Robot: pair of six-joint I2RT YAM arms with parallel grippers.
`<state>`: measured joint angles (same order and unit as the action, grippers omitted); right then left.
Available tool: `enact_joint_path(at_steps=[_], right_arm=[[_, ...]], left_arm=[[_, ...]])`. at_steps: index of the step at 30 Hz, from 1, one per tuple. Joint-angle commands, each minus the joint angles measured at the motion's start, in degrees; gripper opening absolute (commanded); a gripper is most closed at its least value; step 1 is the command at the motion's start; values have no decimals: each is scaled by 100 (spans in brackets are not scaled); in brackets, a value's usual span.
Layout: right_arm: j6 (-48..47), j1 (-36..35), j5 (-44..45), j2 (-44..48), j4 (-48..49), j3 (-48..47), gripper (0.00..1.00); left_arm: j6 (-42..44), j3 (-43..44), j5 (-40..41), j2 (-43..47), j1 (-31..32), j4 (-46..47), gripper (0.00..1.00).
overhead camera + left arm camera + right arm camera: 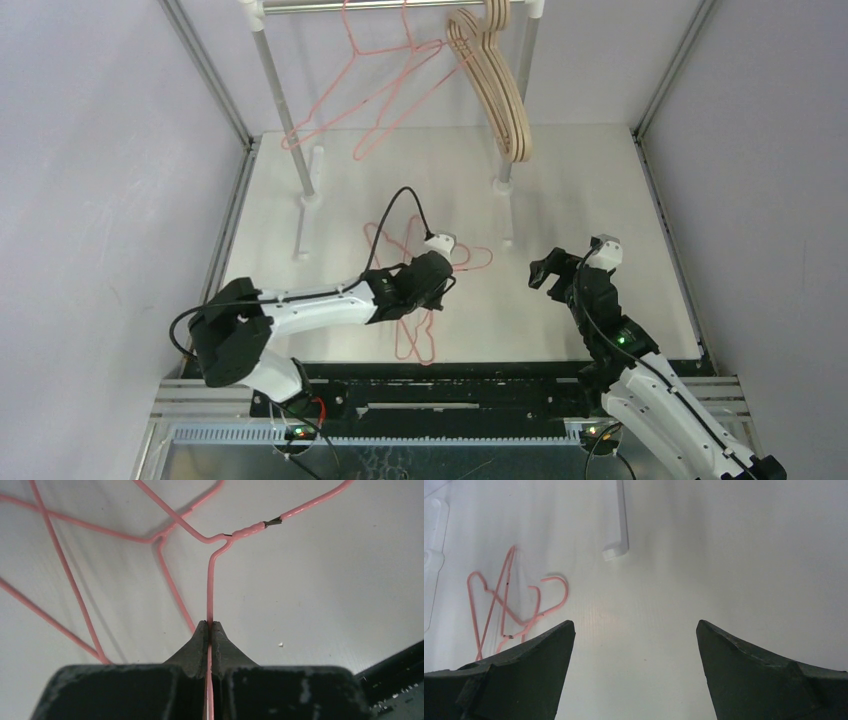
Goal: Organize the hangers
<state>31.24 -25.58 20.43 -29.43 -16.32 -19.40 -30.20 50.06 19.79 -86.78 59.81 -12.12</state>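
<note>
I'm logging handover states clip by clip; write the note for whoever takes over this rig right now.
Left end effector: shut on the wire of a pink wire hanger low over the table.
Right end effector: open, empty, above bare table.
Done: two pink hangers and the wooden hangers hang on the rail.
Left: the overlapping pink ones on the table, seemingly two, including the gripped one, probably go on the rail next.

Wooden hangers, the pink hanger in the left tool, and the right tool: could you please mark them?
wooden hangers (503, 95): top external, beige shoulder.
pink hanger (210, 590): left wrist, straight wire.
right tool (634, 622): right wrist, between fingertips.
</note>
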Motion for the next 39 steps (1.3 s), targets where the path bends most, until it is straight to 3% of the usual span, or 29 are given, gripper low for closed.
enact_joint_path(at_steps=[1, 12, 16, 31, 39], right_arm=[[15, 22, 23, 34, 193, 47, 100], [27, 20, -47, -100, 316, 53, 100], [25, 24, -64, -125, 357, 42, 100], [-99, 12, 29, -178, 271, -251, 100], [-112, 17, 23, -212, 267, -293, 100]], left_arm=[[382, 361, 41, 801, -23, -44, 0], [429, 656, 366, 2283, -91, -990, 0], [456, 630, -44, 2603, -362, -895, 0], [929, 2607, -1237, 2780, -1150, -1656, 0], [1085, 3369, -1152, 2722, -1173, -1916, 0]])
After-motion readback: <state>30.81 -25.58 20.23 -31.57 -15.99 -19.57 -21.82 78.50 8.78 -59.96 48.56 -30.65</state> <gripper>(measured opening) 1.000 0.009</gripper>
